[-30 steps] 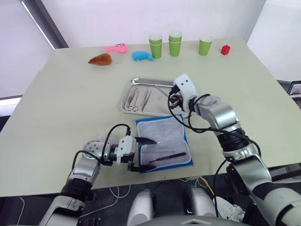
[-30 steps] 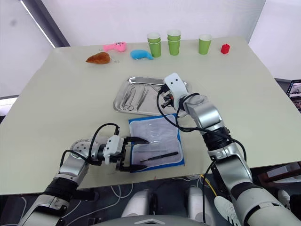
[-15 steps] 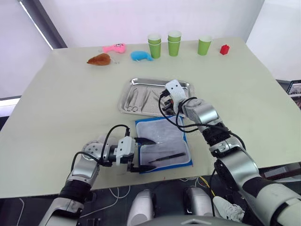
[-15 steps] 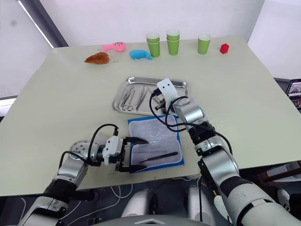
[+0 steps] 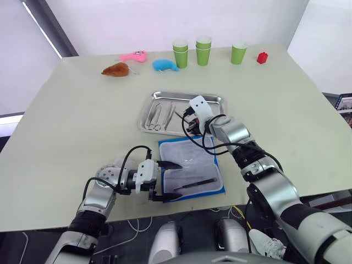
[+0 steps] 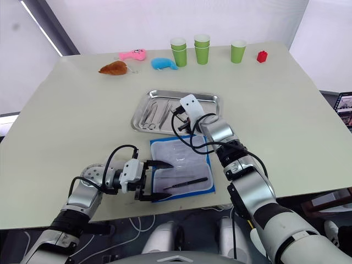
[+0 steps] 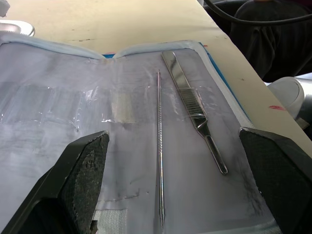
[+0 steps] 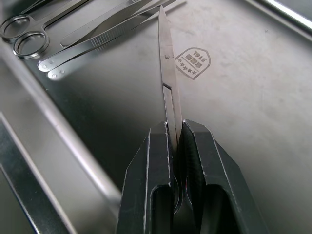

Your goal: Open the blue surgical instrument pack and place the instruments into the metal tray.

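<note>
The blue surgical instrument pack [image 5: 190, 168] lies open near the table's front edge, pale lining up. A thin probe [image 7: 159, 146] rests on the lining, and a dark slim tool [image 5: 197, 183] lies near its front. My left gripper [image 5: 177, 179] is open at the pack's left edge, its fingers [image 7: 83, 170] spread over the lining. Behind the pack sits the metal tray [image 5: 165, 94] with several instruments [image 5: 159, 114] at its left end. My right gripper [image 8: 174, 127] is low over the tray floor, shut on a pair of scissors [image 8: 167, 63].
Along the far edge stand green cups [image 5: 203, 50], a red block [image 5: 263, 57], a blue plush toy [image 5: 165, 65], a pink toy [image 5: 135, 55] and a brown toy [image 5: 116, 70]. The pack's front side lies close to the table edge.
My right gripper has moved left across the tray towards its middle, carrying the scissors. The left gripper has stayed open at the pack's edge.
</note>
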`<control>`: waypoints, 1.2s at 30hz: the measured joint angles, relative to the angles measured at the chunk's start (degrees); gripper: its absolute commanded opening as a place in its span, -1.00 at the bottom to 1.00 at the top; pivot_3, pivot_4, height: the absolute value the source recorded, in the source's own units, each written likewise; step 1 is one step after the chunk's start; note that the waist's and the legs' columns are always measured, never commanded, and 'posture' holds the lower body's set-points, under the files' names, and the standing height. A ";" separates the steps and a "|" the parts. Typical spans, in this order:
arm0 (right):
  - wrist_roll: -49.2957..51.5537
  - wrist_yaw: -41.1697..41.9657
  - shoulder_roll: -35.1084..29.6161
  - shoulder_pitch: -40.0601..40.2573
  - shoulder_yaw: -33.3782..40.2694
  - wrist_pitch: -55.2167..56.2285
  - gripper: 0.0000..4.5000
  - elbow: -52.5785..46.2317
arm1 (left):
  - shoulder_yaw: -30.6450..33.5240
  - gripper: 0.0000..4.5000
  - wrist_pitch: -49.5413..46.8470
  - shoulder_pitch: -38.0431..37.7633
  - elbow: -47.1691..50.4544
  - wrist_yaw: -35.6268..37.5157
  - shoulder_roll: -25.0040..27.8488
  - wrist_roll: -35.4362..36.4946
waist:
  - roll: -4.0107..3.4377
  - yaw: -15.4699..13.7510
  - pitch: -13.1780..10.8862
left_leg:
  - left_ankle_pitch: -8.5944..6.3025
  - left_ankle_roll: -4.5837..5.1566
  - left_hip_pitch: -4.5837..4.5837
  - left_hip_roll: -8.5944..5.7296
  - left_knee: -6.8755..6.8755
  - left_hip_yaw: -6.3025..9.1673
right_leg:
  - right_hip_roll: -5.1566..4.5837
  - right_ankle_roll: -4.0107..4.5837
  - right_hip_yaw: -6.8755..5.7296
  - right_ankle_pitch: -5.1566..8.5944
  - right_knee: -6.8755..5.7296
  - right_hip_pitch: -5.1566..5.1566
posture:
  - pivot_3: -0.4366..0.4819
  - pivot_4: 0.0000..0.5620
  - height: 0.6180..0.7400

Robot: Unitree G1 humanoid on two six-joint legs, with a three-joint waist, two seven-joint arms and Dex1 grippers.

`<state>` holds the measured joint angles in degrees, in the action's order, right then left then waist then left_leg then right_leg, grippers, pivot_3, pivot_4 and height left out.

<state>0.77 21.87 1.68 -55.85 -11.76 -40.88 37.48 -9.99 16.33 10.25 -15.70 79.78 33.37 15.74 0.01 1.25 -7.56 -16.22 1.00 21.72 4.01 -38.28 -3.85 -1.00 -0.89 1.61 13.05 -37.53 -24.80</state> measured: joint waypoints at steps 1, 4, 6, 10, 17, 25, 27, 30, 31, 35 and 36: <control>-0.01 0.28 -0.04 0.00 0.00 0.16 -0.28 0.00 | 0.00 1.00 0.00 0.00 0.00 -0.01 0.00 0.00 | 0.00 0.00 0.00 | 0.00 0.00 0.00 0.00 0.00 0.00 | 0.00 0.00 0.00 0.00 0.00 0.00 | -0.05 -0.47 0.99; 0.09 0.36 -0.04 0.01 0.39 0.46 0.35 -0.22 | 0.00 1.00 0.01 0.00 0.00 -0.03 0.00 0.00 | 0.00 0.00 0.00 | 0.00 0.00 0.00 0.00 0.00 0.01 | 0.00 0.00 0.00 0.00 0.00 0.00 | -0.05 -0.47 0.99; 0.17 1.04 -0.71 0.43 0.51 0.87 0.74 -2.46 | 0.00 1.00 0.02 -0.04 0.02 -0.05 -0.01 0.00 | 0.00 0.00 0.00 | 0.00 0.00 0.00 0.00 0.00 0.00 | 0.00 0.00 0.00 0.00 0.00 0.00 | -0.05 -0.47 0.99; 0.42 3.15 -2.15 2.09 0.45 2.55 0.93 -7.02 | 0.05 1.00 0.03 -0.22 0.21 -0.18 -0.01 0.00 | 0.00 -0.03 0.00 | 0.00 0.00 0.01 0.00 0.01 0.01 | 0.00 -0.02 -0.01 0.01 0.02 0.00 | -0.05 -0.47 0.99; 3.59 10.54 -7.13 12.84 1.02 13.83 0.93 -21.51 | 0.15 1.00 0.05 -0.47 0.42 -0.25 0.02 0.01 | 0.00 -0.06 0.00 | 0.00 0.00 0.00 0.01 0.08 0.01 | 0.01 -0.17 -0.01 0.10 0.07 0.00 | -0.05 -0.47 0.99; 9.56 16.52 -14.42 24.36 3.24 12.76 0.93 -37.45 | 0.37 1.00 0.37 -0.92 0.46 -0.09 0.17 0.26 | 0.00 0.13 0.01 | 0.00 0.00 -0.02 0.03 0.11 0.01 | 0.02 -0.19 -0.02 0.12 0.11 0.02 | -0.05 -0.47 0.99; 12.13 20.38 -18.61 28.95 3.65 12.53 0.93 -42.71 | 0.37 1.00 0.40 -0.95 0.46 -0.02 0.20 0.28 | -0.01 0.08 0.00 | -0.01 0.00 -0.02 0.03 0.14 0.01 | 0.02 -0.20 -0.02 0.13 0.15 0.02 | -0.05 -0.47 0.99; 14.61 24.27 -22.17 33.84 3.74 13.30 0.93 -47.16 | 0.44 1.00 0.38 -0.98 0.41 0.04 0.49 0.28 | -0.01 0.16 0.00 | 0.00 0.00 -0.06 0.05 0.17 -0.01 | 0.04 -0.22 -0.01 0.14 0.15 0.01 | -0.05 -0.47 0.99; 15.26 25.50 -23.23 35.05 3.74 14.19 0.93 -48.27 | 0.43 1.00 0.38 -0.96 0.38 0.04 0.53 0.29 | -0.01 0.18 -0.01 | 0.00 0.00 -0.06 0.05 0.17 -0.01 | 0.05 -0.23 -0.01 0.15 0.15 0.01 | -0.05 -0.47 0.99; 18.26 30.63 -27.49 39.12 5.23 18.23 0.93 -52.32 | 0.38 1.00 0.39 -0.82 0.28 0.10 0.53 0.30 | 0.06 0.24 -0.05 | 0.00 0.00 -0.07 0.05 0.14 -0.02 | 0.04 -0.24 -0.01 0.15 0.17 0.02 | -0.05 -0.47 0.99; 19.65 32.12 -28.49 40.29 6.19 19.20 0.93 -53.26 | 0.34 1.00 0.39 -0.77 0.27 0.19 0.52 0.30 | 0.06 0.24 -0.05 | -0.01 0.00 -0.07 0.05 0.15 -0.01 | 0.05 -0.24 -0.02 0.15 0.19 0.02 | -0.05 -0.47 0.99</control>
<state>20.42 53.99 -26.81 -15.56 -5.57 -21.68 -15.77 -9.65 16.73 9.47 -15.44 79.96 33.90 16.04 0.07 1.49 -7.61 -16.23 1.00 21.66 4.06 -38.13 -3.87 -0.96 -1.13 1.60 13.19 -37.34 -24.78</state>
